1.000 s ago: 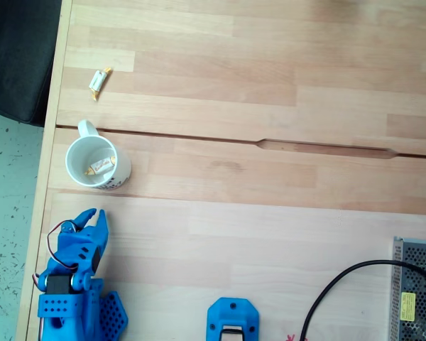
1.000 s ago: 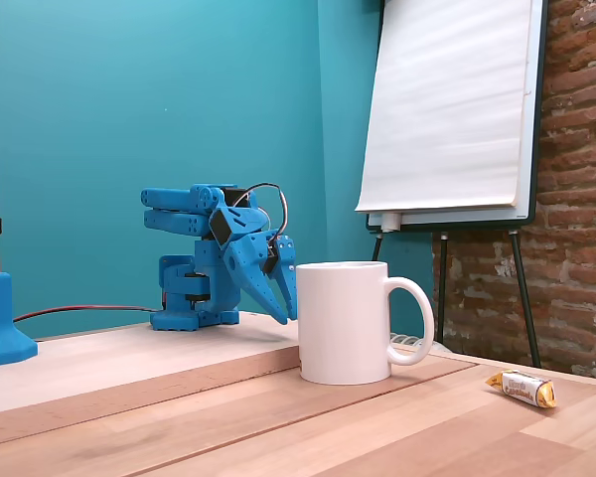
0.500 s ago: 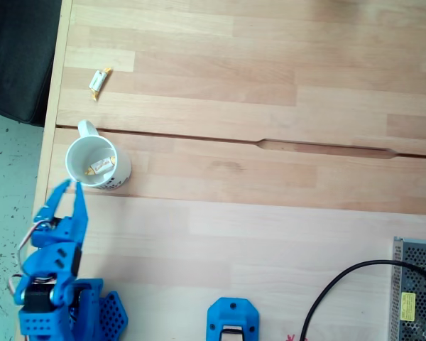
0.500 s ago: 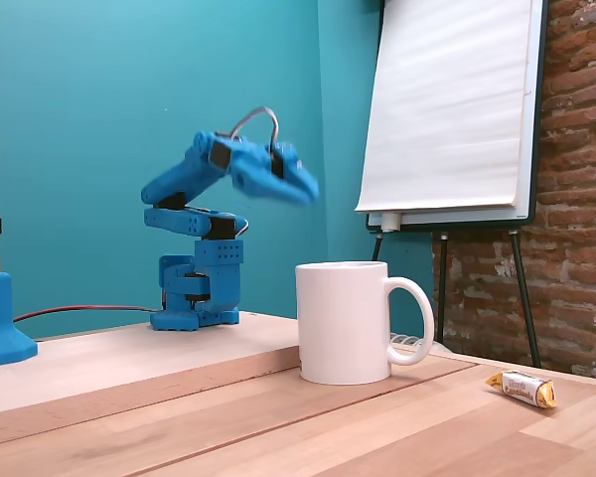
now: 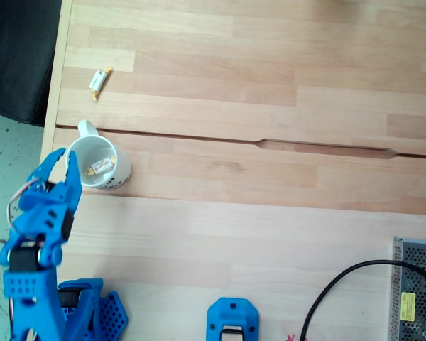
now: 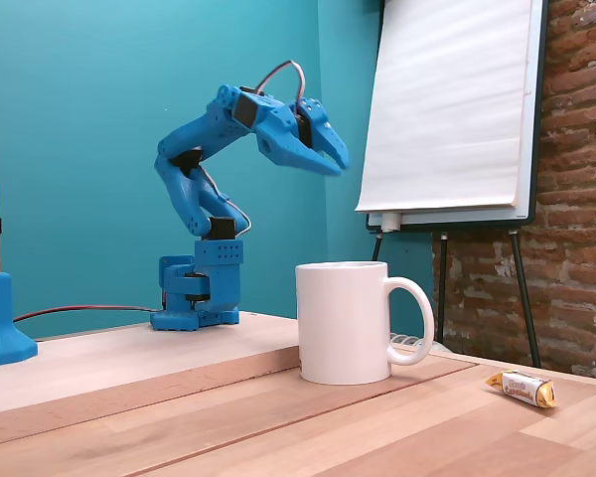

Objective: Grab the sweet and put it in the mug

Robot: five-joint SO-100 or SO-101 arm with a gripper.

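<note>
Two sweets show from above: one already lies inside the mug (image 5: 96, 164), and the sweet (image 5: 99, 81) we must fetch rests on the bare table (image 5: 270, 71) beyond the mug's handle, its long axis tilted steeply up-right. Our gripper (image 5: 62, 162) hangs high in the air by the mug's rim, fingers parted and holding nothing. We judge that the sweet lies straight ahead past the mug, so we must reach over it and come down across the wrapper's narrow width.

White mug (image 6: 344, 323), white-and-orange sweet (image 6: 521, 389), blue gripper (image 6: 330, 159), teal wall (image 6: 99, 99)
</note>
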